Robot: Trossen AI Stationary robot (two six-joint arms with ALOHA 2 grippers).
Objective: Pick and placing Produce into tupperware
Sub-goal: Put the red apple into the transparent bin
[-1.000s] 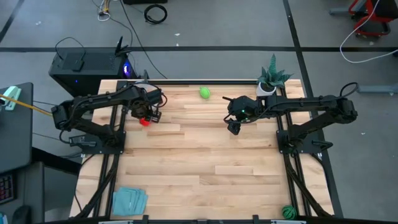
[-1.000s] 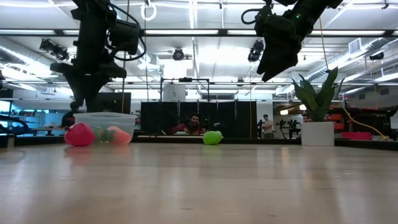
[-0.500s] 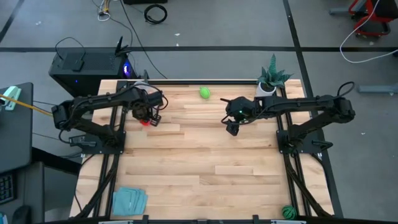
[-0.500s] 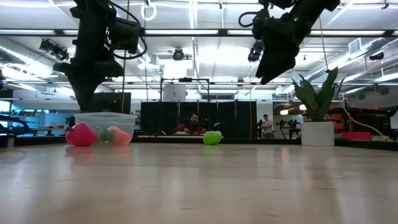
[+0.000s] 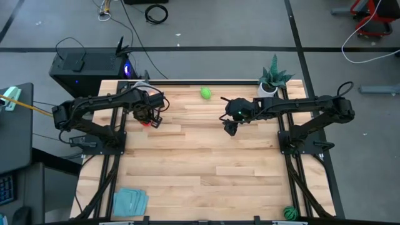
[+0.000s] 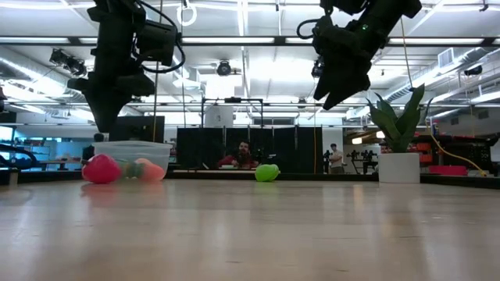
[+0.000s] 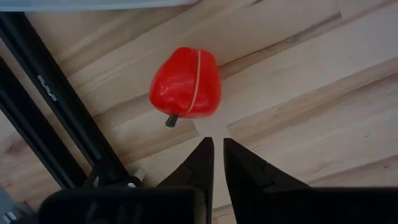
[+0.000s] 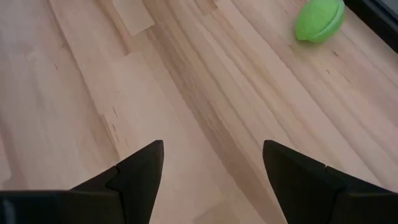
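No text, label, brand, number or sign can be read in any of the views. The dark box [image 5: 87, 70] behind the table [image 5: 200, 162] shows only a blue light, and the screens in the room beyond the table are too small to make out.

overhead looks straight down; low camera level across; both share the table [image 5: 200, 156].

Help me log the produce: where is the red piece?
High view: the red piece lies on the table's left side, just beneath the left end effector, beside the tupperware.
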